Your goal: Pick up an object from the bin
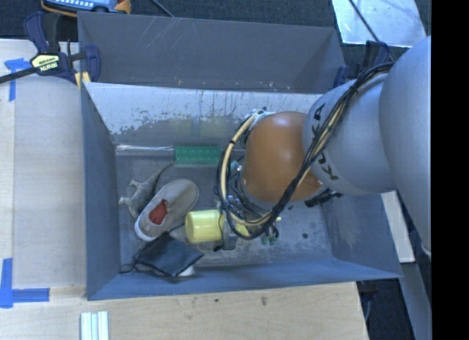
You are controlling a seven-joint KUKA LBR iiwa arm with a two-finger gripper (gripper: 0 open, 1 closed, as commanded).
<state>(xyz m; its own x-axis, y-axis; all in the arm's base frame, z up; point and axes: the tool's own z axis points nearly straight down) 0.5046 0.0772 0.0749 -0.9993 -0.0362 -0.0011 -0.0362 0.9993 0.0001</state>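
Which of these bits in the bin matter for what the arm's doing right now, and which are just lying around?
In play: the tool, low in the bin; the yellow cylinder right beside it.
Lying about: small shoe, green block, black pouch.

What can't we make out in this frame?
Camera view:
- Bin floor under the orange wrist cover: hidden by the arm.
- Yellow cylinder: right end behind the cables; grasp unjudgeable.
- Green block: right end hidden by cables.
- Dark flat thing at front: too dim to identify.
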